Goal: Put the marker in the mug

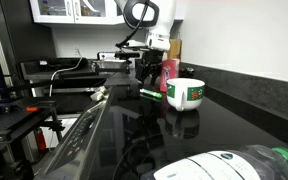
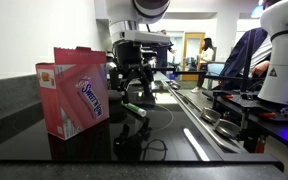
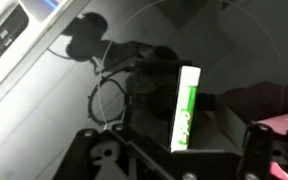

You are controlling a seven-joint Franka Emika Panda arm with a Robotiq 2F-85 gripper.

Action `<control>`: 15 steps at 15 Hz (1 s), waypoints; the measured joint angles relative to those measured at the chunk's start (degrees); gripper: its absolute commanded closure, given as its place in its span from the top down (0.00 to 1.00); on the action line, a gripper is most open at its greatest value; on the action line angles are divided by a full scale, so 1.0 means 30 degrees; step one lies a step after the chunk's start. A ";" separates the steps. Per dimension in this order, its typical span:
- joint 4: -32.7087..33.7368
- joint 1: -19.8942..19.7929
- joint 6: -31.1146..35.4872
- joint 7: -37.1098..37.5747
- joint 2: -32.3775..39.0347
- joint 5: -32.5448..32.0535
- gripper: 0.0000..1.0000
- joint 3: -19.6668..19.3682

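Note:
The green marker (image 1: 150, 94) lies flat on the black counter just left of the white mug (image 1: 186, 93), which has a green and red print. My gripper (image 1: 147, 80) hangs open a little above the marker, touching nothing. In the wrist view the marker (image 3: 187, 108) lies between my spread fingers (image 3: 174, 156), its label facing up. In an exterior view the marker (image 2: 133, 109) shows under the gripper (image 2: 134, 92); there the mug is hidden.
A taller pink container (image 1: 168, 72) stands just behind the mug. A pink carton (image 2: 79, 90) stands on the counter near the wall. The reflection of my cable loop (image 3: 104, 100) shows beside the marker. A white and green bottle (image 1: 234, 165) lies in the foreground.

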 measured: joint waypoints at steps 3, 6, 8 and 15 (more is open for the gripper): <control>0.0537 0.0001 0.0062 -0.0022 0.0455 -0.0051 0.50 -0.0200; 0.1021 -0.0015 0.0221 -0.0338 0.1038 -0.0051 0.26 -0.0422; 0.1400 -0.0022 0.0328 -0.0620 0.1523 -0.0050 0.11 -0.0477; 0.2157 0.0162 0.0312 -0.0647 0.1911 -0.0063 0.05 -0.0499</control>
